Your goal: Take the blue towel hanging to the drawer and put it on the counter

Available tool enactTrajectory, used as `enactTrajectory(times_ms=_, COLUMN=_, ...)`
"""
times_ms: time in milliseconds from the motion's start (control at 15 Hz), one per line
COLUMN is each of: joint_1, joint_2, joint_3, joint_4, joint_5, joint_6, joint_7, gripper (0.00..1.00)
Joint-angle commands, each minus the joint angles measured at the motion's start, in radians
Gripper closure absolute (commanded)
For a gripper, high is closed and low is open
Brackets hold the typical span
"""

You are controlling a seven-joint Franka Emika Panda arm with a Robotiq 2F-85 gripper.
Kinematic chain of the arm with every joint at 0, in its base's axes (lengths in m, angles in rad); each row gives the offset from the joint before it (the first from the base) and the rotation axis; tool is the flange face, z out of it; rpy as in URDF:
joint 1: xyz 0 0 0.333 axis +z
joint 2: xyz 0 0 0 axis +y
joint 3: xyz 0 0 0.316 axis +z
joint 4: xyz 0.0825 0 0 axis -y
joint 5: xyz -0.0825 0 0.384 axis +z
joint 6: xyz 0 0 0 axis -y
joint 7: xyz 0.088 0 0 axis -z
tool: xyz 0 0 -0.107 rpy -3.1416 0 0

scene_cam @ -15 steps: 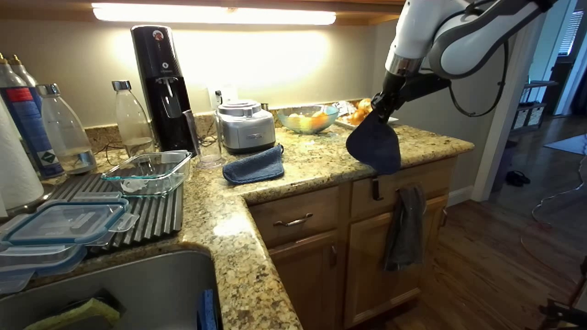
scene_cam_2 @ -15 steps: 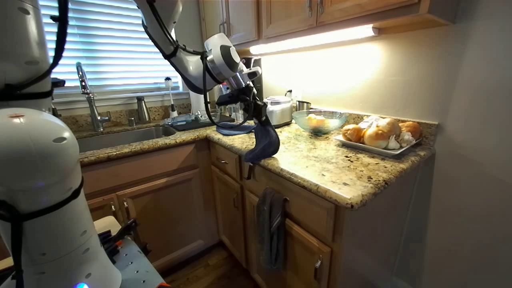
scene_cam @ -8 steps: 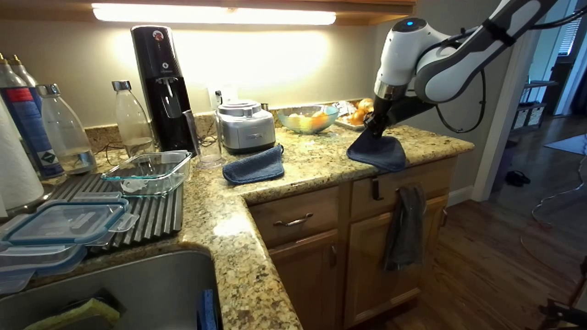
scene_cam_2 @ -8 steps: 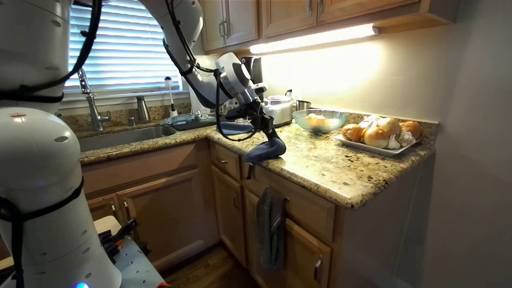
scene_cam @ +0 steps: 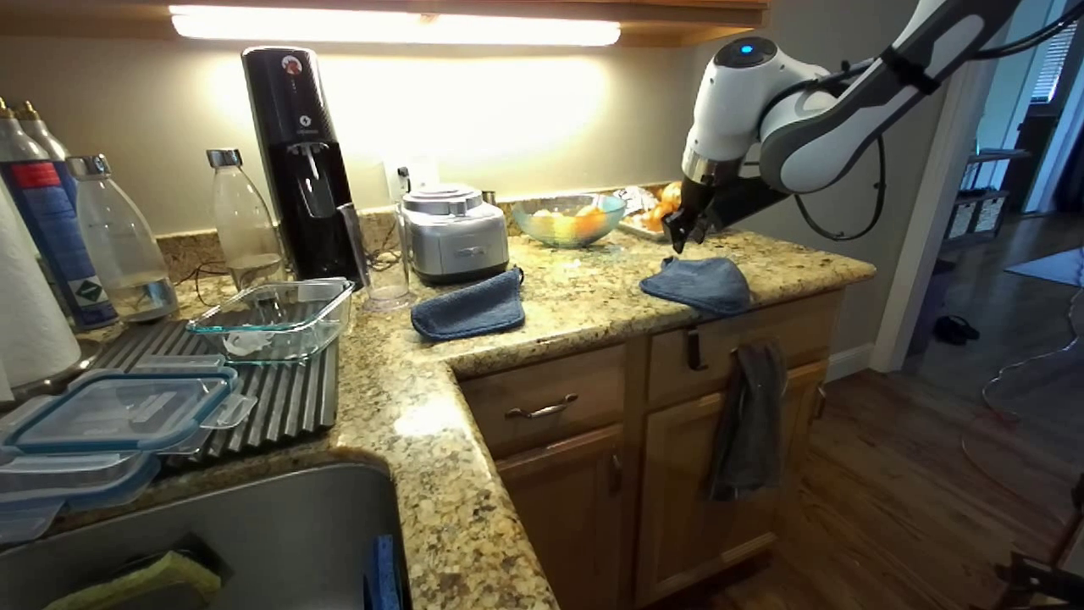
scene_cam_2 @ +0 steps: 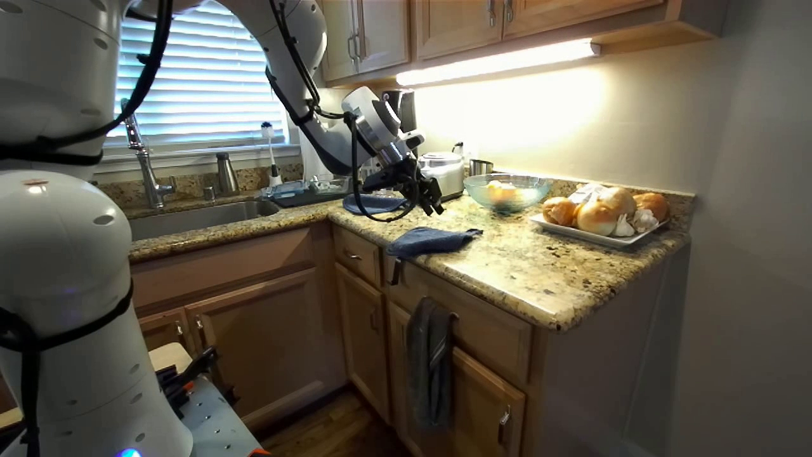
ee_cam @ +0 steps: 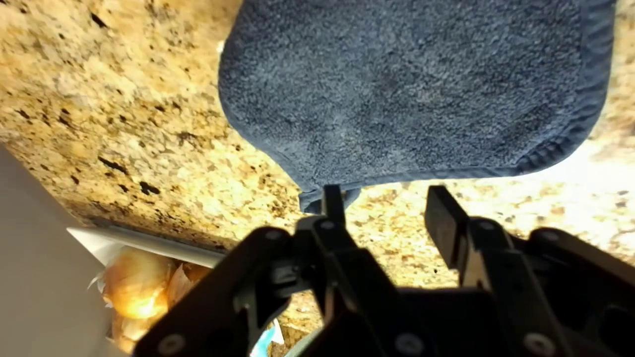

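The blue towel lies limp on the counter near its front edge in both exterior views (scene_cam: 699, 286) (scene_cam_2: 428, 242). It fills the upper part of the wrist view (ee_cam: 407, 89). The granite counter (scene_cam: 584, 315) (scene_cam_2: 526, 273) (ee_cam: 124, 124) is under it. My gripper (scene_cam: 688, 242) (scene_cam_2: 435, 204) (ee_cam: 385, 198) is open and empty, just above the towel and toward its back side. In the wrist view one fingertip overlaps the towel's narrow corner, with a gap between the fingers. The wooden drawer (scene_cam: 673, 364) (scene_cam_2: 488, 324) is shut below the counter edge.
A grey towel (scene_cam: 749, 424) (scene_cam_2: 431, 362) hangs on the drawer beside a black hook (scene_cam: 696, 349). A folded blue cloth (scene_cam: 470, 309) lies left of the towel. Behind stand an appliance base (scene_cam: 455, 237), a glass bowl (scene_cam: 569, 222) and a plate of onions (scene_cam_2: 599, 238).
The towel was hanging from my gripper and was lowered onto the counter. The gripper has since opened and let go of it.
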Motion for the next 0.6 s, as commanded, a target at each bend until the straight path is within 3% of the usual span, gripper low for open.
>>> enactTrajectory(times_ms=0, joint_1=0.009, joint_2=-0.052, joint_3=0.003, joint_4=-0.032, joint_5=0.007, joint_6=-0.022, joint_7=0.004, gripper=0.22)
enactTrajectory(times_ms=200, joint_1=-0.025, joint_2=-0.097, joint_3=0.063, joint_4=-0.087, joint_5=0.169, joint_6=-0.028, joint_7=-0.137, gripper=0.03)
enactTrajectory(times_ms=533, joint_1=-0.022, joint_2=-0.189, joint_3=0.113, joint_4=-0.173, joint_5=0.508, joint_6=-0.068, joint_7=-0.424, gripper=0.0)
